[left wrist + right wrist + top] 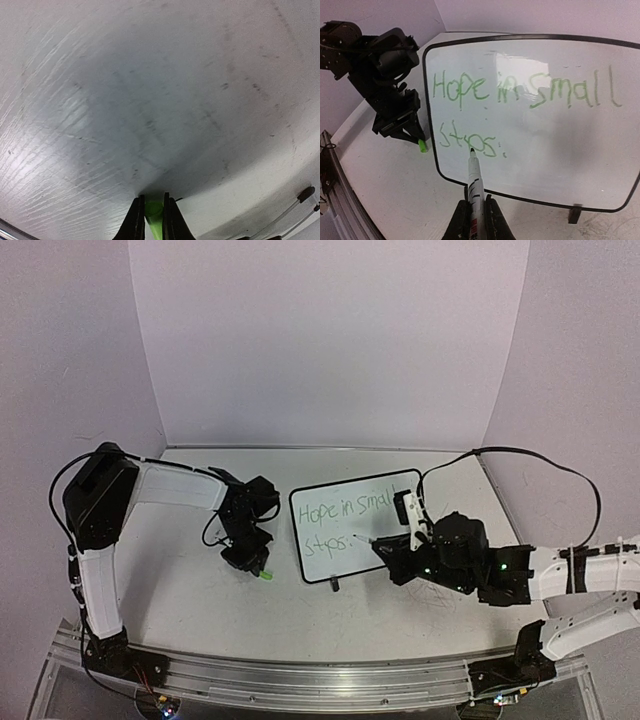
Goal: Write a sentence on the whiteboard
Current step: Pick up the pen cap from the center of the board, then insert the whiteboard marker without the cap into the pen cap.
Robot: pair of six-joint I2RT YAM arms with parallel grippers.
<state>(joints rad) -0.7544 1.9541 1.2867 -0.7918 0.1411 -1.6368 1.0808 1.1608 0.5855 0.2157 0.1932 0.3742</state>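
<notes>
The whiteboard [385, 545] stands at mid-table, and its green sentence [348, 510] runs in two lines. In the right wrist view the whiteboard [560, 160] shows the sentence [485, 90] as "Hope in small" above "steps." My right gripper [476, 202] is shut on a white marker [475, 182]. The marker's dark tip is held above the board, just right of the lower line's letters. From above, the right gripper [390, 552] sits at the board's lower right with the marker [368, 540] pointing left. My left gripper [153, 201] is shut on a green cap [154, 212] just above the table. The left gripper [250, 562] and the cap [266, 576] are left of the board.
A black foot [575, 214] props the board's lower edge. A black cable [540, 458] loops over the right arm. An aluminium rail [300, 672] runs along the near table edge. Pale walls close in the back and both sides.
</notes>
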